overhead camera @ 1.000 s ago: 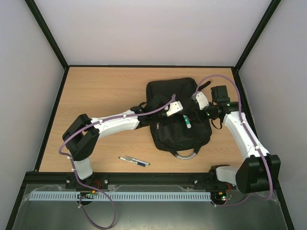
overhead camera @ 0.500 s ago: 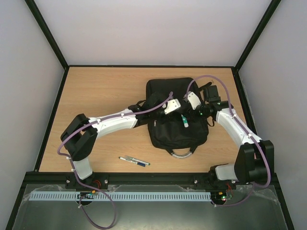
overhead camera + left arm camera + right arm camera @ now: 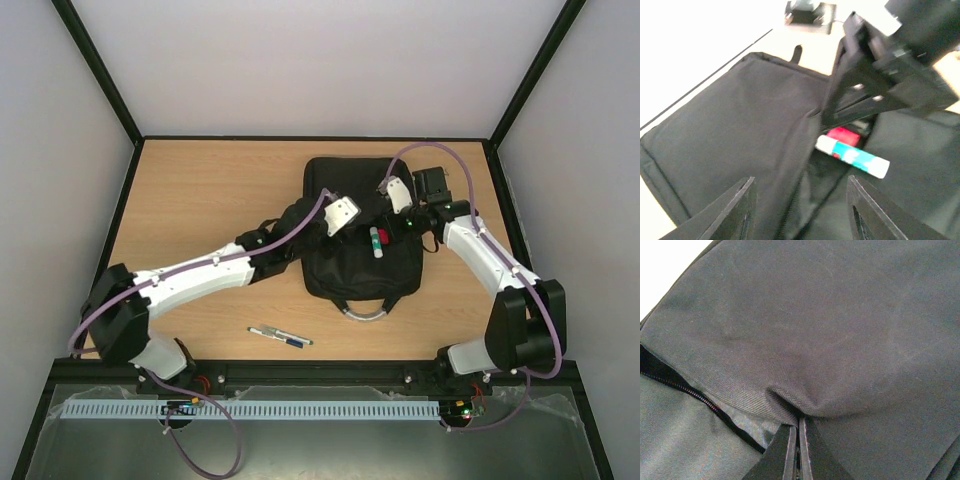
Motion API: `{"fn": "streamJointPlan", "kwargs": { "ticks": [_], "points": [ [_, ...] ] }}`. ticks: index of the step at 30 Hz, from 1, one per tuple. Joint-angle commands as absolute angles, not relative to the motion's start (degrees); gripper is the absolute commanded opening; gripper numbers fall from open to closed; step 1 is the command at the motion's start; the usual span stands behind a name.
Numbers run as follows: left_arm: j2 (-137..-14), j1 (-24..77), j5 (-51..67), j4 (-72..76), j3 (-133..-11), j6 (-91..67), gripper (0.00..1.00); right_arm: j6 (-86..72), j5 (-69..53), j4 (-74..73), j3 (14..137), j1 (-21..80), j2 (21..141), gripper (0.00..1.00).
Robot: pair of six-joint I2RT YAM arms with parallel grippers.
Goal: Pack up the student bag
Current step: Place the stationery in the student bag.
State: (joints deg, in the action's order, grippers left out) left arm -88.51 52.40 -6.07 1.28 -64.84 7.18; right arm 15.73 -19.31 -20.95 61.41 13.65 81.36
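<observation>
The student bag (image 3: pixel 345 265) is a big black fabric case lying flat in the middle of the table, its grey loop handle (image 3: pixel 366 313) toward me. My left gripper (image 3: pixel 347 222) hovers over the bag (image 3: pixel 735 125) with its jaws open and nothing between them (image 3: pixel 802 210), above the unzipped slit. A white and teal glue stick (image 3: pixel 852 156) and a red item (image 3: pixel 844 135) lie at that opening; the glue stick (image 3: pixel 376 241) also shows from above. My right gripper (image 3: pixel 799 432) is shut, pinching a fold of the bag's fabric (image 3: pixel 840 330) beside the zip (image 3: pixel 690 392).
A blue and white pen (image 3: pixel 280 337) lies on the wooden table (image 3: pixel 200 190) near the front edge, left of the bag's handle. Black frame posts and pale walls close in the table on three sides.
The left gripper's jaws have opened and the arm has drawn back to the left. The right gripper has closed on the bag's fabric. The bag has shifted away from me and squared up.
</observation>
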Motion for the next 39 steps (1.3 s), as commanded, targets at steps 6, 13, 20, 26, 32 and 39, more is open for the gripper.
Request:
{"fn": "streamJointPlan", "kwargs": {
  "ticks": [6,13,20,26,32,39],
  "points": [
    [-89.4,59.6,-6.6,7.8,-55.4,-1.7,0.46,11.1,-22.6,-13.4,54.0,13.8,79.2,0.01],
    [-94.8,60.3,-4.4,15.6,-55.1,-4.0,0.43,11.1,-22.4,-11.5,52.5,13.9,75.9,0.01],
    [-101.9,61.0,-5.0,19.4,-59.9,-4.1,0.48,10.6,-23.2,-10.6,51.8,13.8,73.7,0.01],
    [-107.2,61.0,-9.1,16.9,-66.3,-3.3,0.45,10.7,-23.4,-10.5,51.7,13.9,72.8,0.01],
    [-112.9,60.5,-17.6,13.3,-72.7,-1.3,0.34,10.8,-23.4,-10.5,51.6,13.6,72.4,0.01],
    [-116.2,58.7,-22.5,16.0,-74.6,0.2,0.26,10.8,-24.4,-10.6,51.5,13.1,72.2,0.01]
  ]
}}
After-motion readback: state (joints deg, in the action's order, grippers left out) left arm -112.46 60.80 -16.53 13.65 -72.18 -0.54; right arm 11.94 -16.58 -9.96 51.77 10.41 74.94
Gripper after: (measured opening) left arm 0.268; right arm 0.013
